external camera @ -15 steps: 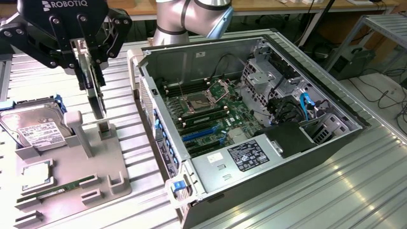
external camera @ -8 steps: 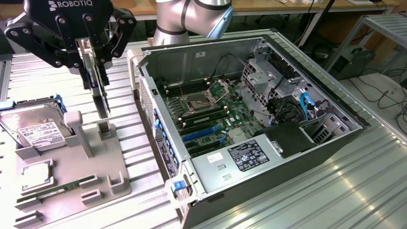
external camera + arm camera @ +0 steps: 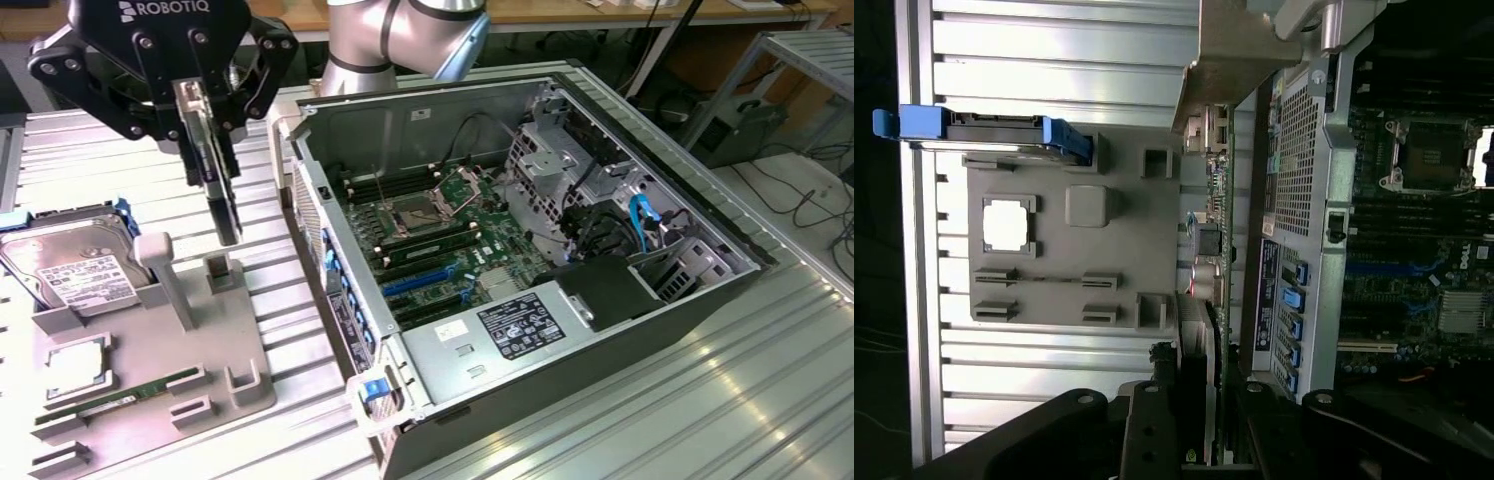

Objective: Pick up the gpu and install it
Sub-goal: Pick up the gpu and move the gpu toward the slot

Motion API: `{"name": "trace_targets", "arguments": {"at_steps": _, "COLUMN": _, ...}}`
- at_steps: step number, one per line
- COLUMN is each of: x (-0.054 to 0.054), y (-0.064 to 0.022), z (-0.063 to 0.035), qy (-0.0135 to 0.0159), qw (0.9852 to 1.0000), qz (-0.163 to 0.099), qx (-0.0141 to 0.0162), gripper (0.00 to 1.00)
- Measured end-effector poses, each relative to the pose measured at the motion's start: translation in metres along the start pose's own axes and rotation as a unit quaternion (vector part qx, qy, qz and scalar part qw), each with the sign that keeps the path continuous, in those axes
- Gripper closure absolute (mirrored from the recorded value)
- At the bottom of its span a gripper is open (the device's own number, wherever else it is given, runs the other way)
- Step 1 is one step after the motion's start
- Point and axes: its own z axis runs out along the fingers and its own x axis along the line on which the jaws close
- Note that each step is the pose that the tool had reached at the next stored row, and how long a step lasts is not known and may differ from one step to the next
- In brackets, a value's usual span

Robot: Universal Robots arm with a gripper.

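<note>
Ribbed metal table (image 3: pixel 747 400): grey fixture tray (image 3: pixel 200 330), open PC case (image 3: pixel 601 400).

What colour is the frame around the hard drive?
Blue; the frame shows best in the wrist view.

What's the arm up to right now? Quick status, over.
Gripper shut on the gpu. Card hangs upright well above the table, between the gray tray and the open computer case. Nothing seen blocking it.

1. Ribbed aluminium table (image 3: pixel 747 400), with bright glare on it at the exterior view's right (daylight or lamp, I can't tell).
2. Wooden bench (image 3: pixel 561 12) along the back.
3. Grey metal rack (image 3: pixel 801 50) nearby, with cables (image 3: pixel 806 203) loose on the pale floor (image 3: pixel 767 180).
</note>
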Motion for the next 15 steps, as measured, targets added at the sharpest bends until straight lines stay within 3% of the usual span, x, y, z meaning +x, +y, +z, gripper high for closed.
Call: {"name": "trace_targets", "arguments": {"at_steps": 15, "x": -0.012, "y": -0.0006, "z": 0.0003, "qy": 0.0, "qw": 1.0, "qz": 0.0, "qx": 0.0, "gripper": 0.73}}
